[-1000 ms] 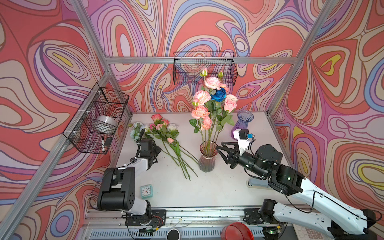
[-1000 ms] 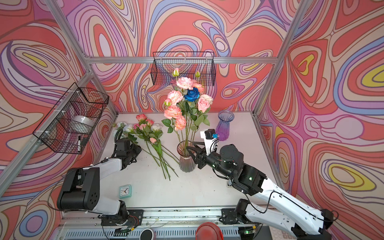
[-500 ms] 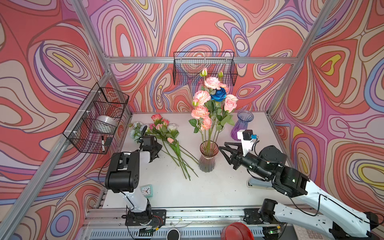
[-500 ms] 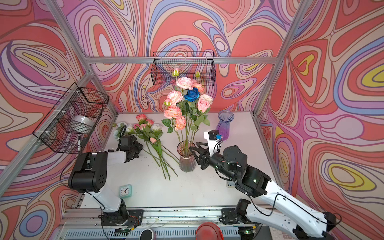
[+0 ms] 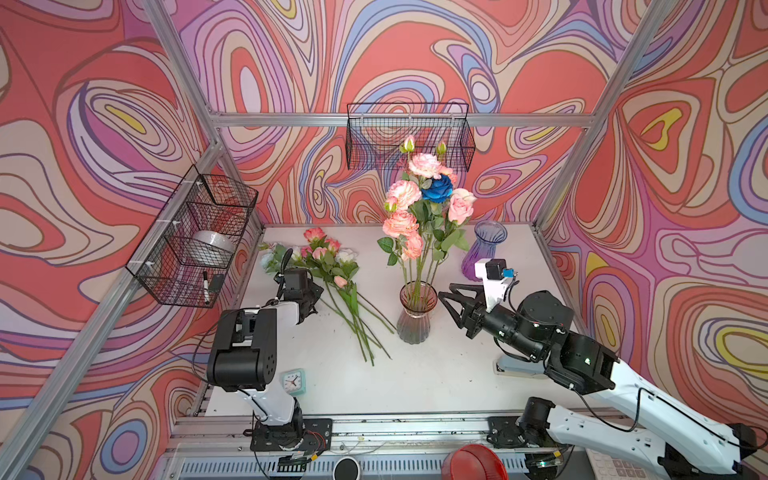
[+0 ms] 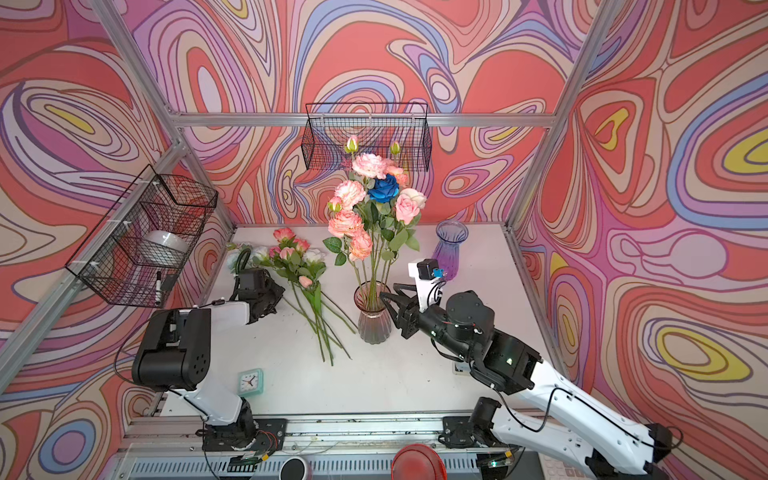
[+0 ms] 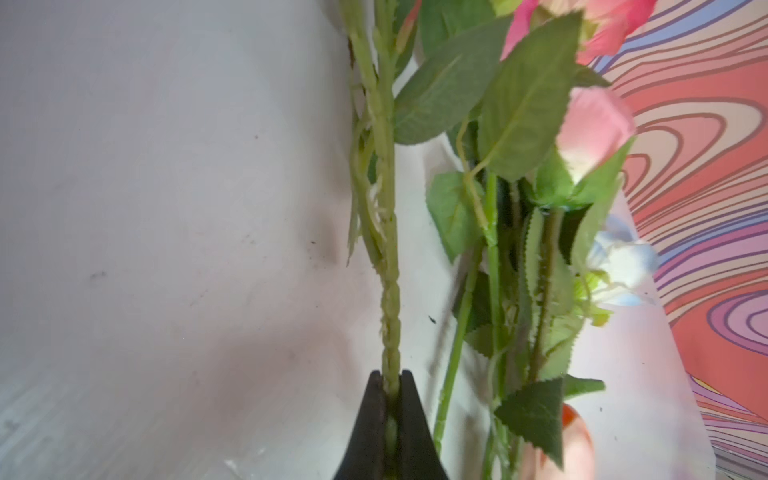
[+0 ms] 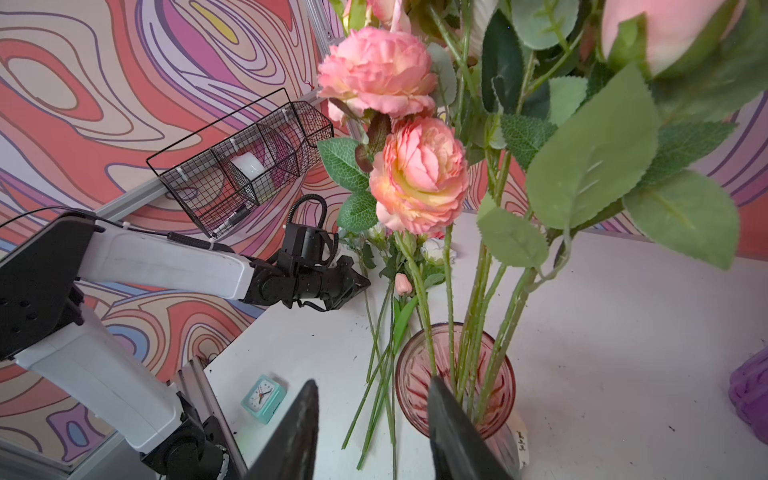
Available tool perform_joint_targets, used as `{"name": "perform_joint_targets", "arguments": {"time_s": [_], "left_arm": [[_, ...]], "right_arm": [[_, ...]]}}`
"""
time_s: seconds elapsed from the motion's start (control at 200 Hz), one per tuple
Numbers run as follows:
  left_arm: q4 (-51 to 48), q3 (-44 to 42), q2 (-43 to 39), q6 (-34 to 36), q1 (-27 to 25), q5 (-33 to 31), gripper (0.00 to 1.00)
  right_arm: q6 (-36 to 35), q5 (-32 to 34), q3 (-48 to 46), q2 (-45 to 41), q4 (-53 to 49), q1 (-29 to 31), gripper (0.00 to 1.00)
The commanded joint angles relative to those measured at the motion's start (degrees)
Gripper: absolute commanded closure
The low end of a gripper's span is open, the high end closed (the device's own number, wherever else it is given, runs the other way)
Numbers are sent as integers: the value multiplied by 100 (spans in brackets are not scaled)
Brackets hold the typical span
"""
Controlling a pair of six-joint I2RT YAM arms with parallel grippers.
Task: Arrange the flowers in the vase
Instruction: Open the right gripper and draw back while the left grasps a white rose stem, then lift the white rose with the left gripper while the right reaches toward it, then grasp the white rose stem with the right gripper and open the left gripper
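Several flowers (image 5: 401, 222) stand in the vase (image 5: 411, 328); a bunch (image 5: 328, 266) beside it remains, the left gripper (image 7: 390, 382) clamping one stem (image 7: 386, 249), the right gripper (image 8: 374, 382) open.

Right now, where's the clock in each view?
Top view: clock at the table's front left.
Top view: same spot.
Left wrist: not in it.
Right wrist: clock on the table, beside the loose stems.
Shared landmark: pink vase, right of the clock in both top views, also in the right wrist view.
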Motion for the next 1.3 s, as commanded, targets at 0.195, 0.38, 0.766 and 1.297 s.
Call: {"name": "perform_joint_targets", "arguments": {"time_s": [0.195,0.38,0.766,1.297], "left_arm": [[-1888,58,-1673,274,18,-763,100],[-2751,124,-2769,526,-150,-971,100],[-3274,849,-5157,784,-633,919,100],[801,773,-5591,-501,-633,5107,100]], "right_arm": [[4,72,28,-63,-17,27,57],[14,14,41,-44,58,25,55],[69,-1506,469,244,144,32,48],[305,-2548,2912,3027,-348,986,47]]}}
